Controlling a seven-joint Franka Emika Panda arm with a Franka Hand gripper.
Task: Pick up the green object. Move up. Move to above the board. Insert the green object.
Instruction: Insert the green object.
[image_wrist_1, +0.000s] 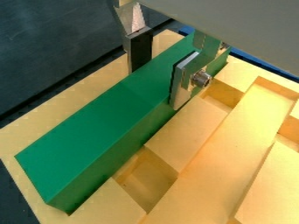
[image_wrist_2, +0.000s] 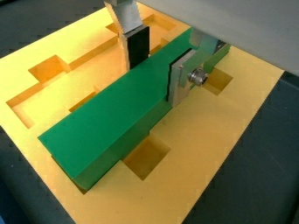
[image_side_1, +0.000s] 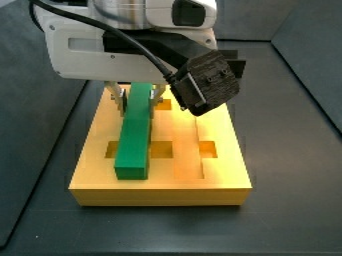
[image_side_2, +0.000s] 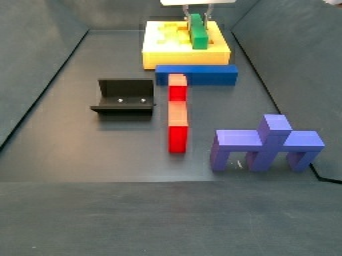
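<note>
Plainly unmarked green object (image_wrist_2: 111, 122), gripper (image_wrist_2: 158, 66) fingers clamped on it, above the board (image_wrist_2: 222, 166).

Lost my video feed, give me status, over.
Gripper shut on green object, over the board. Bar low over the slots, not seated. Nothing in the way.

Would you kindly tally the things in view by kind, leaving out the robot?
Bars: 3 (green bar, held by the gripper at the board; red bar; blue bar)
Board: 1
Fixture: 1
Purple cluster: 1
Total: 6
</note>
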